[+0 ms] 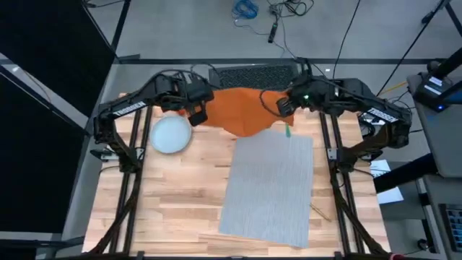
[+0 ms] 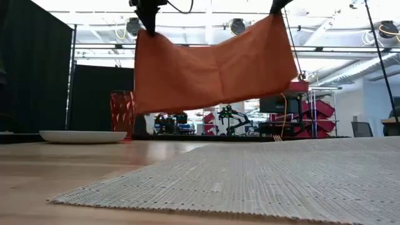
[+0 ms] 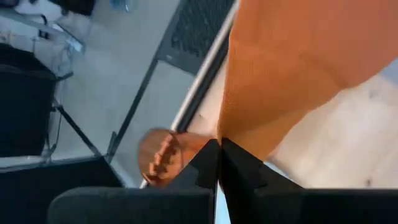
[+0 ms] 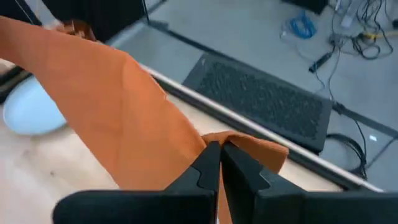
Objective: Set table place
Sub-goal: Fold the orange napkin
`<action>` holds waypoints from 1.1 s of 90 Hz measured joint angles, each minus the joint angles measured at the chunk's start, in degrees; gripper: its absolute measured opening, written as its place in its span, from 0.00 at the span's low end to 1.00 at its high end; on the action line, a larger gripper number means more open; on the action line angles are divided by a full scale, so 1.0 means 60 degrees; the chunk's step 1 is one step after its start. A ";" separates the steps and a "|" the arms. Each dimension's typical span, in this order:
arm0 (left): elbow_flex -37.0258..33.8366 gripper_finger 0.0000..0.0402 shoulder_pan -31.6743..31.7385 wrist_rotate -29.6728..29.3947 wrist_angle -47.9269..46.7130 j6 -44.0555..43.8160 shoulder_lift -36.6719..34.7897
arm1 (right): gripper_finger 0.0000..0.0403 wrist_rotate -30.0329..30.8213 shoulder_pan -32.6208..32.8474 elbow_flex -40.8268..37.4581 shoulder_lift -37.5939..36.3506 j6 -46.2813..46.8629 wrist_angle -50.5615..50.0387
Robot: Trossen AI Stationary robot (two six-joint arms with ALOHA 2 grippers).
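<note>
- High view: orange napkin [image 1: 242,110] strung between both arms over far edge of table [image 1: 180,202]. Left gripper [image 1: 196,110] has its left end, right gripper [image 1: 286,105] its right end; long axis runs left-right, i.e. across the placemat's long axis. Grey placemat [image 1: 271,188] lies just nearer than the napkin, more on the right arm's side. Pale-blue plate [image 1: 170,135] sits off the mat on bare wood, close under left gripper. Green-handled cutlery piece [image 1: 287,131] at mat's far edge, another [image 1: 321,211] by its right edge.
- Low view: napkin hangs clear of the table, sagging in the middle, pinned at both top corners. Orange tumbler [image 2: 122,114] stands behind plate, near it.
- Left wrist view: fingers [image 3: 242,171] pressed together, nipping a napkin corner; cloth falls away over the wood.
- Right wrist view: fingers [image 4: 245,171] pressed tight on the other corner, w/ a fold bunched at the pinch.
- Judgement: next move = bring cloth nearer and lower it; both arms must travel together or it twists.
</note>
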 joint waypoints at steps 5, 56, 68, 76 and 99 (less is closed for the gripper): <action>0.0004 0.00 0.0096 -0.0014 0.0249 0.0146 -0.0239 | 0.00 -0.0022 -0.0166 -0.0397 -0.0213 -0.0213 0.0385; -0.5493 0.00 0.1051 0.1046 0.5267 0.1170 -0.2502 | 0.00 -0.2292 -0.2238 -0.4942 -0.2121 -0.1562 0.4489; -0.5533 0.00 0.0935 0.1349 0.5718 0.1130 -0.2550 | 0.00 -0.2346 -0.2178 -0.5165 -0.2125 -0.1668 0.4807; -0.5533 0.00 0.0659 0.1368 0.5816 0.1104 -0.2548 | 0.00 -0.2345 -0.2109 -0.5235 -0.2125 -0.1771 0.4907; -0.5533 0.00 -0.0180 0.1088 0.5393 0.0582 -0.2541 | 0.00 -0.2292 -0.1871 -0.5501 -0.2126 -0.1770 0.4956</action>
